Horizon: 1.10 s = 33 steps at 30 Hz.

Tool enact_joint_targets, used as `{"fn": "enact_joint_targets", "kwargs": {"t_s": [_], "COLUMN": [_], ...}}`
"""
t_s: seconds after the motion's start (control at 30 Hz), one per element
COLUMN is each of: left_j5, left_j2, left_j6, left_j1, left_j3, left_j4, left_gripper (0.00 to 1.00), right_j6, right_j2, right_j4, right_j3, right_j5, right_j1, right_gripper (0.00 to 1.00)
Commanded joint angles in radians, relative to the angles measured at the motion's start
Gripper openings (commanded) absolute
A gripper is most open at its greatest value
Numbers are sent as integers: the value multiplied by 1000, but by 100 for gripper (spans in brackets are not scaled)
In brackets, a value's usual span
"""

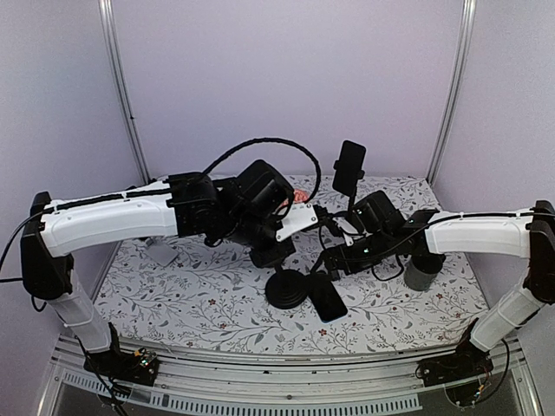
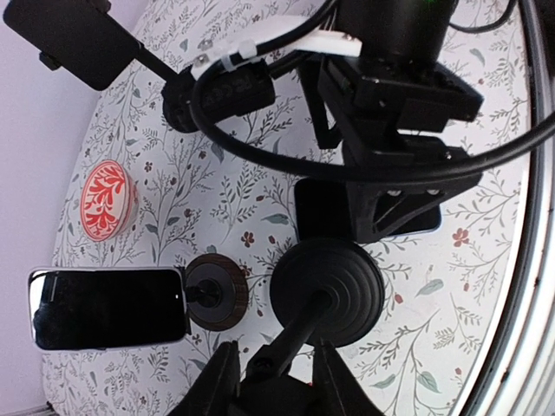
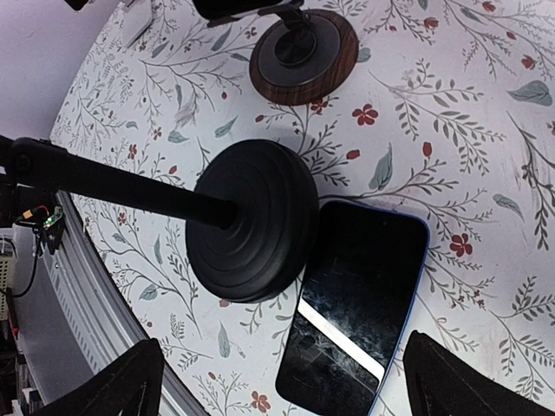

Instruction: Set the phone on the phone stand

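My left jaws: I am pinching them narrow around the black stem of the phone stand point(image 2: 328, 290).
My right jaws: I am holding them wide, hovering over the phone point(image 3: 355, 303), gripping nothing.
Phone: it is lying flat toward the table's point(image 1: 173, 303) near edge, just beside the stand's round base.

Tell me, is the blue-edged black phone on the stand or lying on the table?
Lying down: the phone rests flat on the floral table beside the round black base.

Floral table point(image 1: 199, 303) with flat phone point(image 3: 355, 303), black stand point(image 1: 286, 289), wooden-based stand point(image 3: 303, 54), red-patterned disc point(image 2: 106, 198).
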Motion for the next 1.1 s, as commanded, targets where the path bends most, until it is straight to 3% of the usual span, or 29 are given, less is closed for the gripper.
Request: {"fn": "enact_joint_targets", "kwargs": {"t_s": [0.0,0.4,0.67,0.9,1.07], "left_j5": [-111,-119,-2,46,74], "left_j2": [-33,8,16,7,-6], "left_j6": [65,80,55,19,-52], "left_j1": [-20,-20,-35,-39,-44], "left_j3": [34,31,54,29,135], "left_j4": [-7,16,-8,3,5], "left_gripper": [30,37,62,71,83], "right_j6": [5,-13,-25,-19,-24], "right_j2": [-32,0,6,13,-5], "right_j4": [-26,-26,-26,-21,-63], "right_j3": [-21,-6,-8,2,16], "right_j5": [19,-12,-30,-38,23], "right_j1": [-11,-12,-13,-12,-12], "right_gripper": [99,99,99,99,99]}}
